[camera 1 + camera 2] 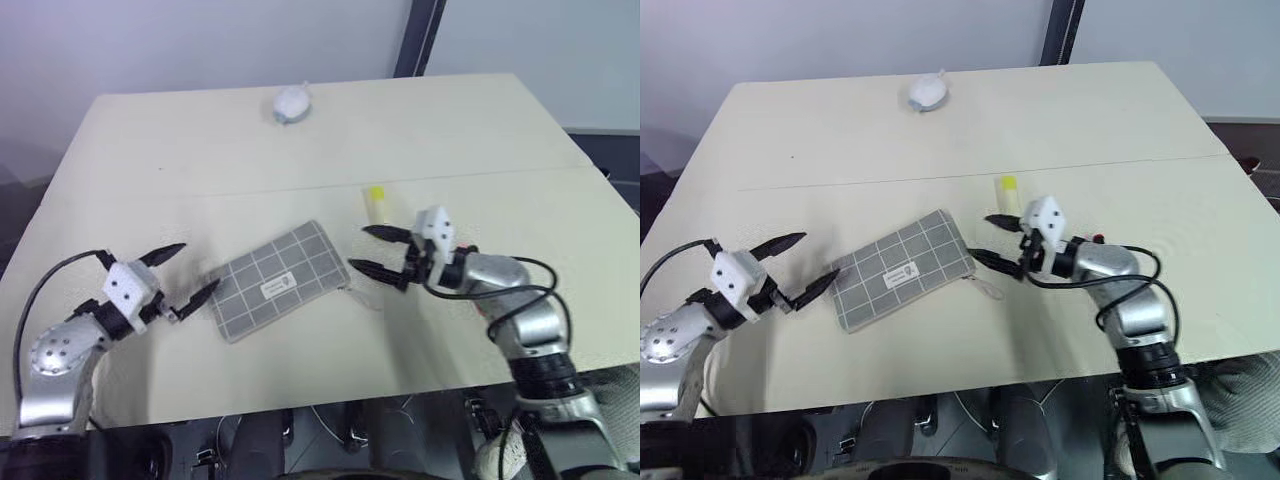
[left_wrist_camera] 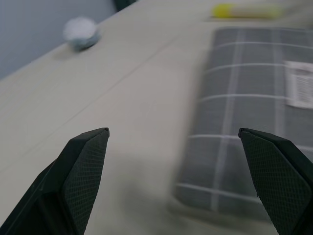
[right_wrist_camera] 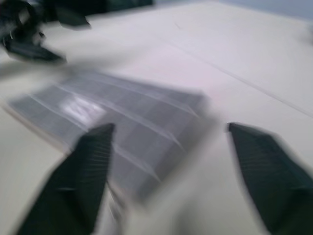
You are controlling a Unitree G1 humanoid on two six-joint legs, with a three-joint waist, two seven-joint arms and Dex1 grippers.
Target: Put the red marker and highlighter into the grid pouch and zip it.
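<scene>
Mid-table, pouch [image 1: 280, 280] lies flat, grey with white grid, label up. Left gripper [image 1: 189, 271] spread wide, empty, just off pouch's left end. Right gripper [image 1: 376, 250] parted, empty, just off its right end. Highlighter [image 1: 377, 203] near behind it. Bare tabletop [image 1: 200, 140] all around.

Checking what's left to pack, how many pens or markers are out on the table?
1: the highlighter lies just beyond the pouch, near the right claw. No red marker shows; it may be hidden, perhaps inside the pouch.
</scene>
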